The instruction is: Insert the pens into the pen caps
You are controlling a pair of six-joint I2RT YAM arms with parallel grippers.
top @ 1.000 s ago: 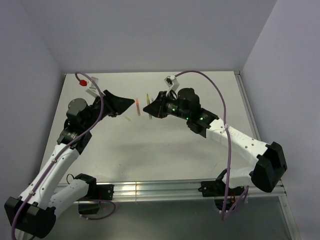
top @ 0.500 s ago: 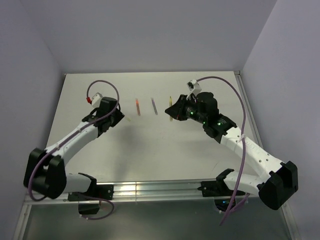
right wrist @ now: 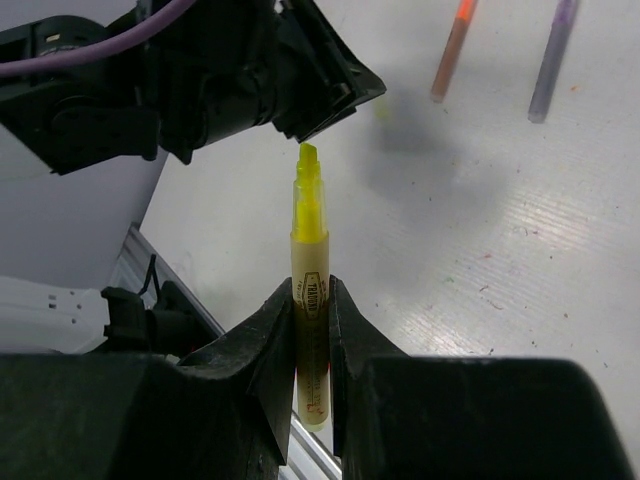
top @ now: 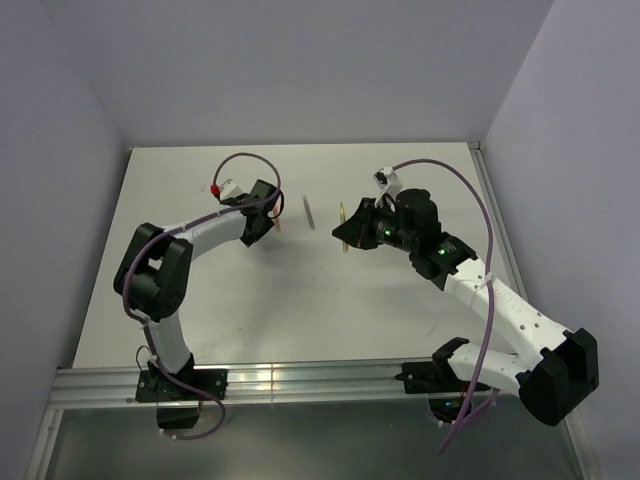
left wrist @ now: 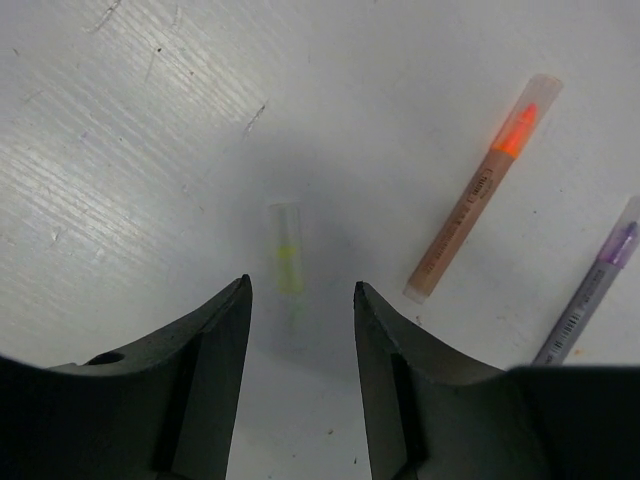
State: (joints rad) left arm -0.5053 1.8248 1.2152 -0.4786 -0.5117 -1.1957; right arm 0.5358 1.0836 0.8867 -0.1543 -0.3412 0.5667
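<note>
yellow pen [right wrist: 309, 215] clamped in right tool [right wrist: 310, 290], left tool [left wrist: 300, 288] spread above cap [left wrist: 287, 262]

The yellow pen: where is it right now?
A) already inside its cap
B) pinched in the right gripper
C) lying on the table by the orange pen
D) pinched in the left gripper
B: the right wrist view shows the yellow pen clamped in the right gripper, its tip bare.

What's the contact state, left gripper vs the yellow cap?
Apart. Left wrist view: the yellow cap lies inside the open left gripper, bare table showing on both sides of it.
</note>
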